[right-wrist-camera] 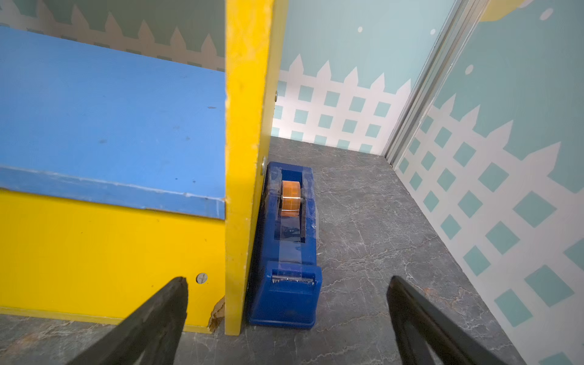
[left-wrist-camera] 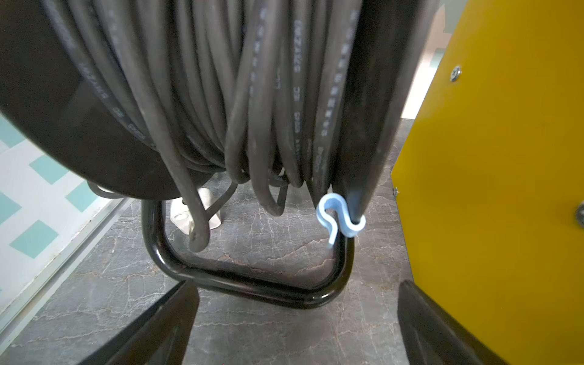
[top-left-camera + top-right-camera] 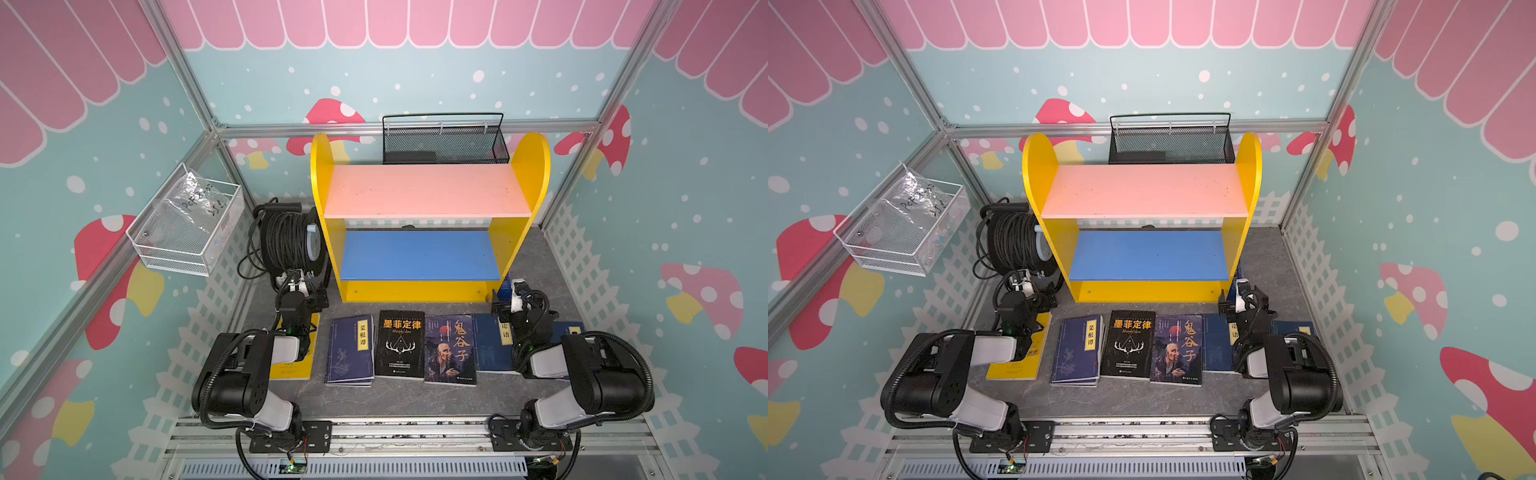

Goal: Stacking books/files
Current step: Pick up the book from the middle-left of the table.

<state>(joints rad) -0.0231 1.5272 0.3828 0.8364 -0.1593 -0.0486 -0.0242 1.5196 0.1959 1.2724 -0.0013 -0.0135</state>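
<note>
The books lie flat in a row on the grey table in both top views. From the left they are a yellow one (image 3: 291, 368) partly under my left arm, a navy one with a yellow label (image 3: 351, 351), a black antler one (image 3: 400, 344) and a purple portrait one (image 3: 451, 349). Two more navy ones (image 3: 490, 345) (image 3: 571, 330) are partly hidden by my right arm. My left gripper (image 2: 297, 284) is open and empty, low over the table beside the cable reel (image 2: 221, 94). My right gripper (image 1: 287, 279) is open and empty at the shelf's right front corner.
A yellow shelf unit (image 3: 428, 289) with a pink upper board and a blue lower board stands behind the books. A blue tape dispenser (image 1: 286, 252) sits against its right side. A black mesh basket (image 3: 444, 141) hangs behind, and a white wire basket (image 3: 187, 224) on the left wall.
</note>
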